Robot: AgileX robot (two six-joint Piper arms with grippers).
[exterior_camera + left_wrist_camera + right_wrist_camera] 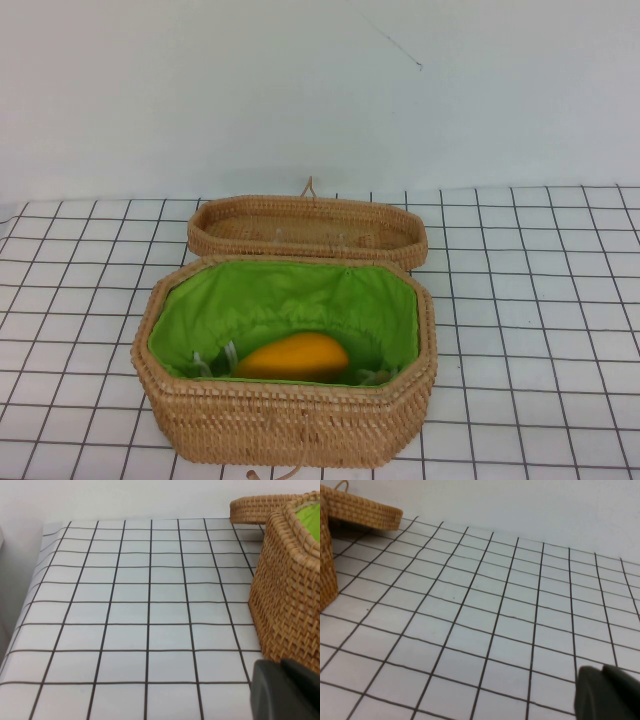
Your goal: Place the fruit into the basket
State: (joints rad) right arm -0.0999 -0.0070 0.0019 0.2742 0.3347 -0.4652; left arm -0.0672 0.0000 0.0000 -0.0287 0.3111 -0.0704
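The orange-yellow fruit (292,357) lies inside the tan wicker basket (285,420) on its green lining, near the front wall. The flat woven lid (306,228) lies behind the basket, leaning on its rear rim. Neither arm shows in the high view. My left gripper (281,663) is shut and empty, low over the table beside the basket's outer wall (285,600). My right gripper (602,669) is shut and empty over bare table, well away from the basket's corner (326,565) and the lid (362,510).
The table is a white sheet with a black grid (540,300). A plain white wall stands behind it. The table's left edge (30,600) shows in the left wrist view.
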